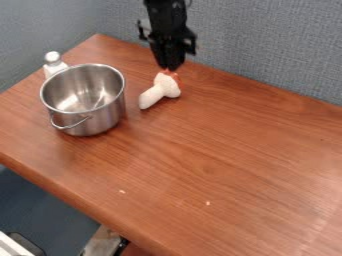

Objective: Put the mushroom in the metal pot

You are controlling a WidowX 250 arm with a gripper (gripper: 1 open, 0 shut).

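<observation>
1. The black fingers (168,66) point almost straight down and are drawn close together, just above the orange-red cap at the upper end of the mushroom (159,92).
2. The mushroom is seen cap up and to the right below the fingertips, thick cream-white stem slanting down to the left. Its lower end is at or just above the wood; whether it touches cannot be told.
3. The arm (166,25) rises dark and slim from the fingers to the top edge of the view, against a grey-blue wall.
4. The metal pot (83,96) stands upright just to the left of the mushroom, apart from it, its mouth open and its shiny inside showing nothing in it. Its thin wire handle hangs down the near side.
5. A small white bottle (52,65) stands behind the pot at the far-left corner, close to the pot's rim.
6. The bench (214,160) is reddish-brown wood, and its near right part is bare apart from a few pale specks.
</observation>
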